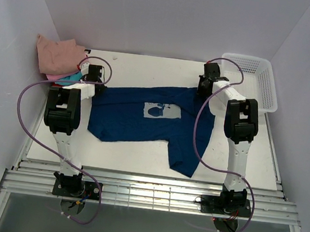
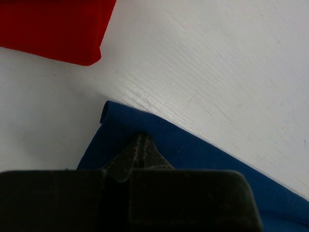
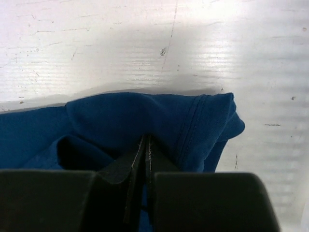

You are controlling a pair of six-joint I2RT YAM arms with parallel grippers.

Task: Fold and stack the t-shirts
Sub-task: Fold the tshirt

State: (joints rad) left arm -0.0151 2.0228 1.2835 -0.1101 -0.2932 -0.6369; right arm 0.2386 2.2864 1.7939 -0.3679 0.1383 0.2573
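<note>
A navy blue t-shirt with a pale chest print lies spread across the white table, one sleeve trailing toward the front. My left gripper sits at its left back corner, jaws shut on the navy fabric near a curled edge. At the shirt's right back corner my right gripper is shut on a bunched, seamed fold of the navy cloth. Folded t-shirts are stacked at the back left: dusty pink on top, teal below, red close to my left fingers.
A white plastic mesh basket stands at the back right corner. White walls close in the table on three sides. The metal rail holding both arm bases runs along the front edge.
</note>
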